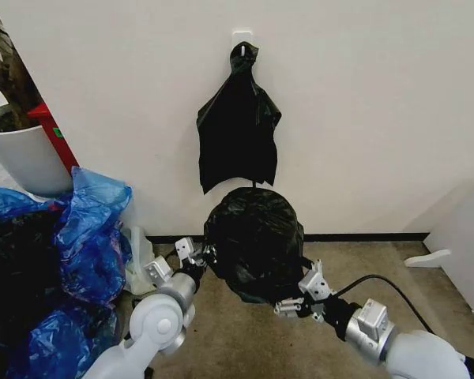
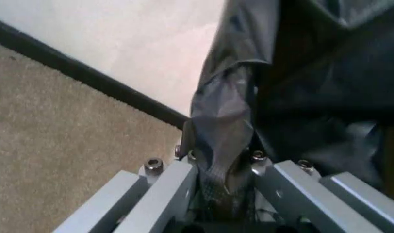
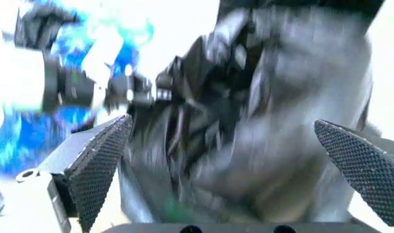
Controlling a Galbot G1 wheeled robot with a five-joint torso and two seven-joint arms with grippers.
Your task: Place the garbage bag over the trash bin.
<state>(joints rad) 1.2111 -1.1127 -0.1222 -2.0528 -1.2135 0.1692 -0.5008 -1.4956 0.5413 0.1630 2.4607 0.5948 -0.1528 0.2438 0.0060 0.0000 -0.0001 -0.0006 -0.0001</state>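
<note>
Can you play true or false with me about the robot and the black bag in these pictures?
1. The left gripper is pinching the garbage bag. True.
2. The right gripper is squeezed shut. False: its jaws are spread wide, with the bag between them.
3. A bunch of black bags hangs from a hook on the wall. True.
4. The blue plastic bags lie on the robot's right. False: they are piled on its left.
5. The garbage bag lies flat on the carpet. False: it bulges, held up between the two grippers.
</note>
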